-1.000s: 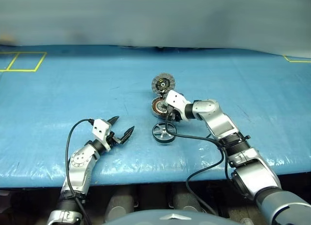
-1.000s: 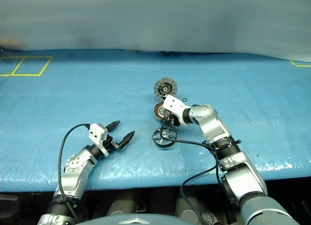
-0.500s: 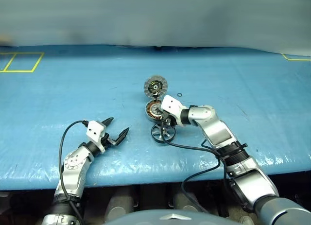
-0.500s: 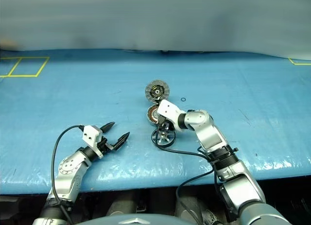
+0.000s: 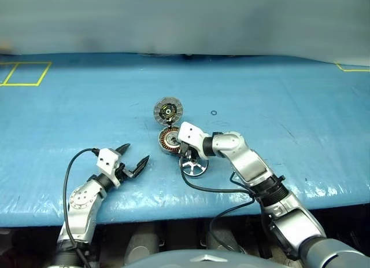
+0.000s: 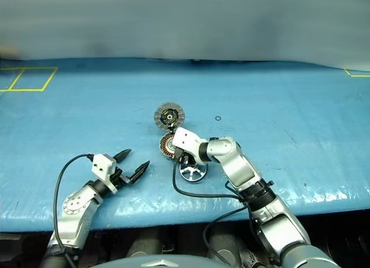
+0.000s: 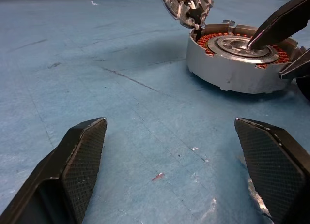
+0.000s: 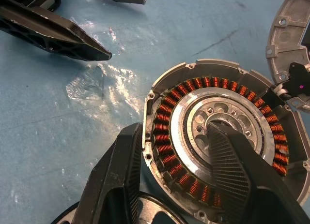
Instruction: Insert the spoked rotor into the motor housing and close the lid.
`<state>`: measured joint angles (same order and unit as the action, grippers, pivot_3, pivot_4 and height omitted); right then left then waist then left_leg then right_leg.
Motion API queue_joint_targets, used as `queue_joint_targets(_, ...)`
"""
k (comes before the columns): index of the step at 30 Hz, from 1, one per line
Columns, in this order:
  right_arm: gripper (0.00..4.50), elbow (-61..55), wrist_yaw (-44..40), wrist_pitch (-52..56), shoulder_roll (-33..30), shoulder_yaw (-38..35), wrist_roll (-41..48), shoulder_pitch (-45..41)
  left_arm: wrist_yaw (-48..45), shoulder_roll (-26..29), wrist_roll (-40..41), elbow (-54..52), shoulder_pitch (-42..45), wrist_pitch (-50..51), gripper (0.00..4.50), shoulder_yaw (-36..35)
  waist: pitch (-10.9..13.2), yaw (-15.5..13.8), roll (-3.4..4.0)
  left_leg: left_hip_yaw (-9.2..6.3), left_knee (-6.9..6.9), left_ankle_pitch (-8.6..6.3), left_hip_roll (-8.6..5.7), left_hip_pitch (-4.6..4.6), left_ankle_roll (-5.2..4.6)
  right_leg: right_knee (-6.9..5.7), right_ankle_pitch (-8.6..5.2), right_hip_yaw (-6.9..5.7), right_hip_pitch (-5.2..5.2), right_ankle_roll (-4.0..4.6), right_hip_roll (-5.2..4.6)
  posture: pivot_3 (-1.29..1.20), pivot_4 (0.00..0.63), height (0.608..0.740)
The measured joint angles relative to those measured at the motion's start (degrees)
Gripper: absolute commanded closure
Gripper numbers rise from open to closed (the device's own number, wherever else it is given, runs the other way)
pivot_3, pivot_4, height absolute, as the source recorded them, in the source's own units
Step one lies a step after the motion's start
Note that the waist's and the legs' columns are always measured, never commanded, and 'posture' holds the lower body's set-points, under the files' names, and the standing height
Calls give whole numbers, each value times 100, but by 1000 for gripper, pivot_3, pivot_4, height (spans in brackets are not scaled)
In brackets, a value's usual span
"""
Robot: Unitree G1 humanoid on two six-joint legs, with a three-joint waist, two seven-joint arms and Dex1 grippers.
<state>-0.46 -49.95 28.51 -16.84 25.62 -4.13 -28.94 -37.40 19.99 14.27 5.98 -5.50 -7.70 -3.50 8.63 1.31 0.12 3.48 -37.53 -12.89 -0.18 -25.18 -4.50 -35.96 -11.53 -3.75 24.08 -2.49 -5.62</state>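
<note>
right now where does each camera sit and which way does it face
Head views: on the head, looking forward and down at the blue table, both arms, lid, spoked rotor.
Left wrist view: along the open left gripper, toward the motor housing.
Right wrist view: along the right gripper, one finger inside the housing, one outside its wall.
Shared: every view shows the housing.

Blue surface (image 5: 289, 140) with yellow line markings (image 5: 26, 73); motor housing (image 8: 218, 141) grey, copper-orange coil ring, silver hub; spoked rotor (image 5: 194, 166) shiny silver; fingers (image 7: 80, 161) black, cross-hatched pads.
</note>
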Motion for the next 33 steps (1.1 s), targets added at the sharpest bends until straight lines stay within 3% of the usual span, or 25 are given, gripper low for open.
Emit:
queue_joint_targets(13, 2589, -480, 844, 598, 927, 215, 60, 348, 54, 89, 39, -119, -159, 92, 0, -124, 0, -8, 0, 0, -1, 6, 1, -4, 10, -8, 0, -5, 8, 1, 6, 0, 150, 740)
queue_joint_targets(24, 2589, -1100, 985, 670, 446, 187, 106, 354, 8, 97, 43, -144, -152, 141, 0, -124, 0, -17, 0, 1, -3, 7, 1, -4, 10, -8, 1, -25, 4, -2, 12, 0, 150, 740)
queue_joint_targets(29, 1373, -1333, 754, 680, -61, 270, 104, 410, -15, 98, 39, -143, -130, 182, 0, -123, 0, -26, -1, 1, -6, 7, 1, -2, 8, -8, 0, -28, 1, -2, 13, 0, 150, 740)
queue_joint_targets(33, 1373, -1334, 733, 691, -37, 380, 135, 503, -23, 95, 30, -125, -75, 209, 0, -102, 0, -56, -1, 0, -10, 8, 3, -2, 8, -8, 1, -32, -3, -2, 15, 0, 150, 740)
